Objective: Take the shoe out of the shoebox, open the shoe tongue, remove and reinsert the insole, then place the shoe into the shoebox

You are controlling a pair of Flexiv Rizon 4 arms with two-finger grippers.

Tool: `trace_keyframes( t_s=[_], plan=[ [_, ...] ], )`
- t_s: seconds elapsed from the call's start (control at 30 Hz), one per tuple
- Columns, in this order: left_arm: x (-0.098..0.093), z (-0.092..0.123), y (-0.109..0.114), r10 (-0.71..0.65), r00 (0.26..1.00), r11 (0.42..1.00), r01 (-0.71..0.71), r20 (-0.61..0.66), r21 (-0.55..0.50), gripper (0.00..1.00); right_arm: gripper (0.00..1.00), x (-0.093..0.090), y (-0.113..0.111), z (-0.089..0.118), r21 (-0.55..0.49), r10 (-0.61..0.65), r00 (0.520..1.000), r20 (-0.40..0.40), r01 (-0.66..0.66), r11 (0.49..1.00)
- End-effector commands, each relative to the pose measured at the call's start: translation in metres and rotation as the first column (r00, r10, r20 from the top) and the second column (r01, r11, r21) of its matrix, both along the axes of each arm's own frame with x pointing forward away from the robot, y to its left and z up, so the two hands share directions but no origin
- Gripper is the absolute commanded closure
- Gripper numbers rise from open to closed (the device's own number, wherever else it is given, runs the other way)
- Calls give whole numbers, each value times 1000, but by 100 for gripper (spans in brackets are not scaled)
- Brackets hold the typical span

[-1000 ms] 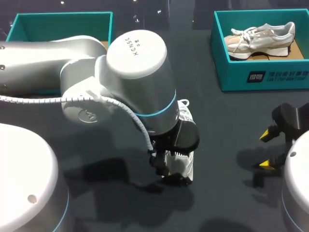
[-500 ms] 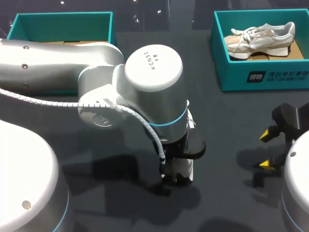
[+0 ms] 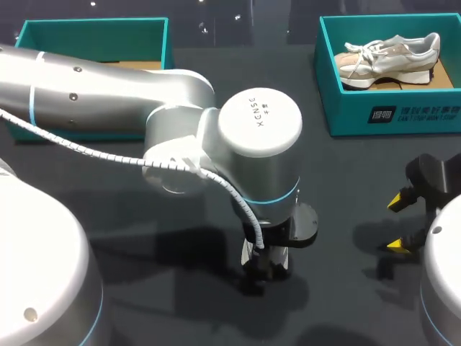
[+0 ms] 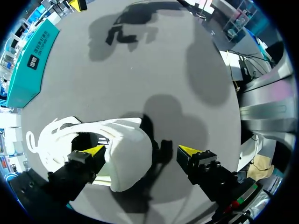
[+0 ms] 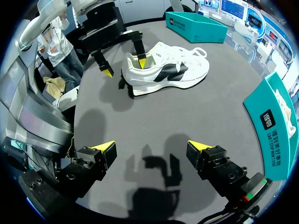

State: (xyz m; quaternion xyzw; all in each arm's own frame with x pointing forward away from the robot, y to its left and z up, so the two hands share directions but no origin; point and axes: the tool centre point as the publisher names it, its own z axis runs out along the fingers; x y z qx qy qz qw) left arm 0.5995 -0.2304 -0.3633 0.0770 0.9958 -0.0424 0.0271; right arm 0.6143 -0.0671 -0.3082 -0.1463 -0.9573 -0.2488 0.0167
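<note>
A white shoe with black side stripes (image 5: pixel 163 67) lies on the dark table; in the head view my left arm hides nearly all of it. My left gripper (image 4: pixel 141 150) stands open at the shoe's (image 4: pixel 126 158) heel. One yellow fingertip (image 4: pixel 96 150) sits in the shoe's opening, and the other is outside, clear of the heel. The right wrist view shows that gripper (image 5: pixel 124 66) at the heel too. My right gripper (image 5: pixel 150 147) hangs open and empty over bare table, well short of the shoe, at the right edge of the head view (image 3: pixel 396 223).
A teal shoebox (image 3: pixel 374 115) at the back right holds a beige shoe (image 3: pixel 389 54). A second teal box (image 3: pixel 94 29) stands at the back left, partly behind my left arm. The same boxes show in the right wrist view (image 5: pixel 275 126) (image 5: pixel 196 23).
My left arm has swung right and forward over the white shoe, which it now covers in the head view. The right arm has not moved.
</note>
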Motion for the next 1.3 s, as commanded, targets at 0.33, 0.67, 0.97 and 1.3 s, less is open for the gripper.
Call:
trace_keyframes(
  t_s=[0.33,0.67,0.97,1.3],
  plan=[
    [0,-15,-2,-14,1000,1000,14,-12,26,0,0,-2,0,0,-3,-2,1000,3,2,1000],
    [2,-23,-3,-23,1000,999,24,-21,44,5,0,-2,0,0,-3,-2,1000,3,2,1000],
    [1,-24,-6,-31,999,998,33,-23,54,42,0,-2,0,0,-3,-2,1000,3,2,1000],
    [2,-26,1,-24,999,998,27,-47,59,57,0,-2,0,0,-3,-2,1000,3,2,1000]
  ],
)
